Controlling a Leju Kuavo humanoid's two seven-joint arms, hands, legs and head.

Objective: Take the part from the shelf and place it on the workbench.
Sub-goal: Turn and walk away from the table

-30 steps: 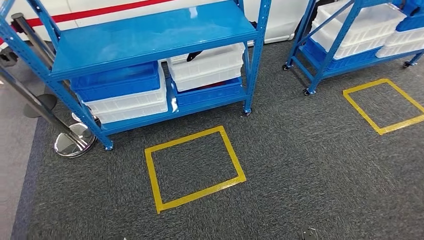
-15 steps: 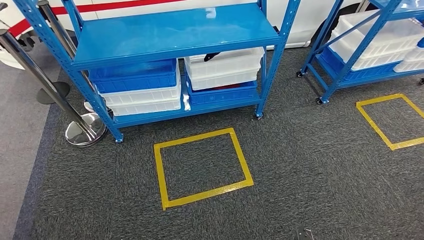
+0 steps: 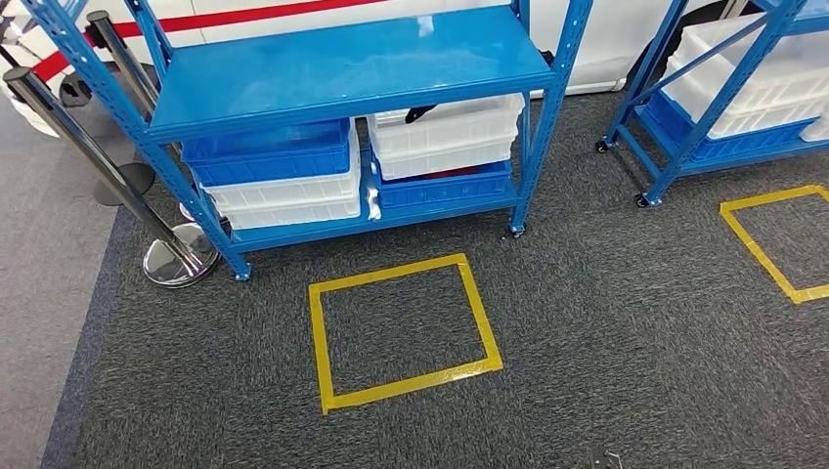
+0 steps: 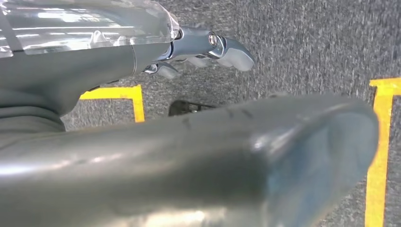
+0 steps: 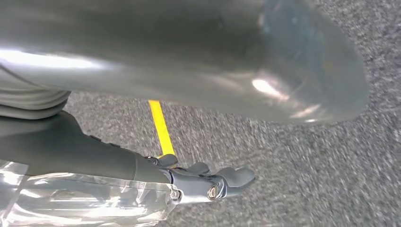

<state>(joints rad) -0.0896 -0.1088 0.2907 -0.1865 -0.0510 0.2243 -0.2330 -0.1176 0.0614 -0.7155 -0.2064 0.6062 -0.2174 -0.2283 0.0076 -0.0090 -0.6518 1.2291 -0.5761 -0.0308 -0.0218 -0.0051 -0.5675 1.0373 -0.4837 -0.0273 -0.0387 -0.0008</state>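
Observation:
A blue metal shelf stands ahead on grey carpet. Its lower level holds a blue bin stacked on a white one, and a white bin stacked on a blue one. A small dark part sticks up at the white bin's back rim. My left hand hangs over the carpet, fingers loosely extended, holding nothing. Over the carpet too, my right hand holds nothing, its fingers apart. Both hands are far from the shelf.
A yellow taped square marks the floor in front of the shelf. A chrome stanchion stands at the shelf's left foot. A second blue shelf with bins and another taped square are to the right.
The whole head view has shifted: the camera moved, so the shelf and taped square now sit further right in the picture. Nothing on the shelf has moved.

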